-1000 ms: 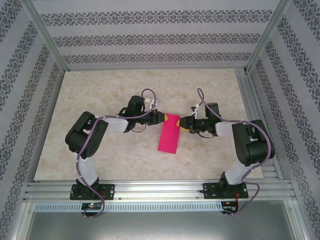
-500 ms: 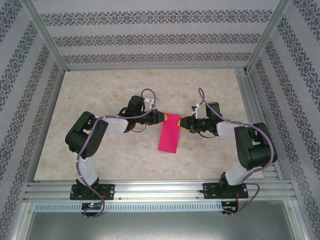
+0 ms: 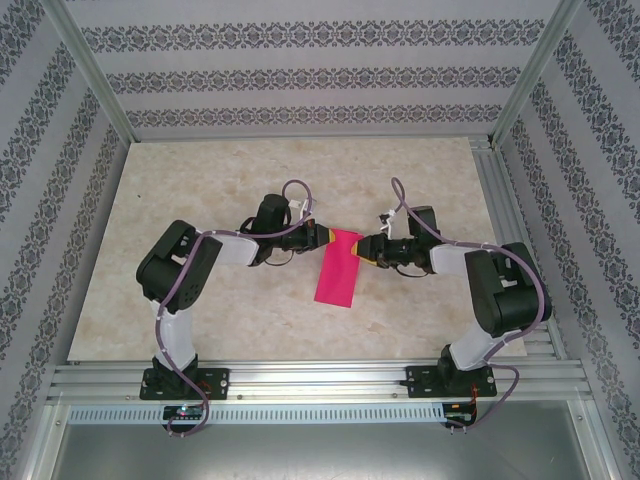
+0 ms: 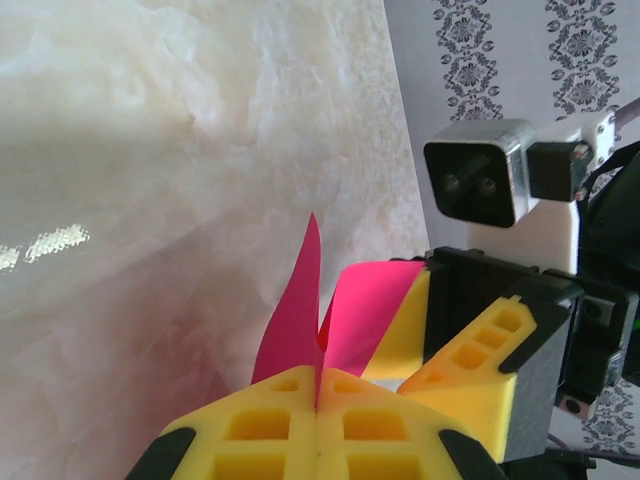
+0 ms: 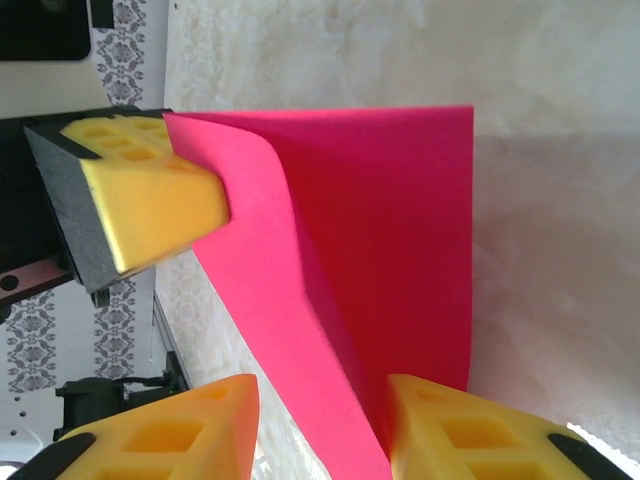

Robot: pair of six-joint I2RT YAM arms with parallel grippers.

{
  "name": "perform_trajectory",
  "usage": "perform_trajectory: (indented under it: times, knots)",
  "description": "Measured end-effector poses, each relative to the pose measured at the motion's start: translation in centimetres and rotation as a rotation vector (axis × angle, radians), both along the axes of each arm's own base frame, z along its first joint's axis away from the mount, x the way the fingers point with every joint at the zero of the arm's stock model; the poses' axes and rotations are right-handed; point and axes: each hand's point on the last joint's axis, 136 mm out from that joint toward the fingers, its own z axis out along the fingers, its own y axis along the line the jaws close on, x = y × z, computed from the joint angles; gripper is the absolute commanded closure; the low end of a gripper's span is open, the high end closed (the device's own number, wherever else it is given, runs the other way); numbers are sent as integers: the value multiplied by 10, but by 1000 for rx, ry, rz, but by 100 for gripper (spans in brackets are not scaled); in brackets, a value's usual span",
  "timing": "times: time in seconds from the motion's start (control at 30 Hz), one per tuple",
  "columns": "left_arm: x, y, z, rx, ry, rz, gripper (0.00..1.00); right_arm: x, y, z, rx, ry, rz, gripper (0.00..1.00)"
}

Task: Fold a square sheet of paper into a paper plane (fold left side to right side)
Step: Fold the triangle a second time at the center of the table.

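1. the left gripper (image 3: 322, 237) is pressed together and pinches the sheet of paper (image 3: 337, 270) at its far end, on the 9 o'clock side. in the left wrist view its yellow fingers (image 4: 260, 430) meet with no gap, and a thin pink layer (image 4: 300, 320) stands up from between them.
2. the right gripper (image 3: 364, 248) is partly spread. in the right wrist view its two yellow fingers (image 5: 480, 430) stand apart, and a lifted, curved layer of the paper (image 5: 400, 220) goes down between them. the finger at 5 o'clock is just beside the paper, but i cannot tell if it touches. the jaws do not clamp the paper.
3. the two grippers face each other across the far end of the sheet, the left one at 9 o'clock of it and the right one at 3 o'clock.
4. compared with one second ago, the sheet lies in almost the same place; its near end has shifted a little toward 9 o'clock. the elbow of the left arm has moved slightly toward 3 o'clock, and the right gripper has come a little closer to the sheet. the left gripper is shut as before.
5. the sheet is a narrow rectangle near the middle of the desk (image 3: 200, 180). its long axis runs from about 1 o'clock at the far end to about 7 o'clock at the near end. the far end is between the grippers; the near end lies flat on the desk, apart from both.
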Motion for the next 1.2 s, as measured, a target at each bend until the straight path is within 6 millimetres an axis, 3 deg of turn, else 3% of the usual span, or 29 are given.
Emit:
perform_trajectory:
  times: [0.23, 0.47, 0.8, 0.9, 1.0, 1.1, 1.2]
  knots:
    - [1, 0, -8, 2, 30, 9, 100, -5, 5, -17, -9, 42, 18, 61]
    - [5, 2, -14, 16, 37, 35, 100, -9, 16, -16, -2, 22, 48, 62]
    - [8, 12, -31, 36, 75, 74, 100, -40, 20, -33, -4, 116, 50, 63]
    - [9, 14, -32, 37, 77, 77, 92, -45, 18, -30, 0, 137, 34, 68]
    - [8, 14, -33, 42, 73, 74, 82, -44, 19, -23, 12, 146, 20, 79]
    - [6, 16, -38, 65, 72, 67, 60, -43, 19, -21, 17, 173, 6, 84]
    - [3, 22, -46, 119, 74, 67, 49, -44, 18, -23, 9, 212, -10, 86]
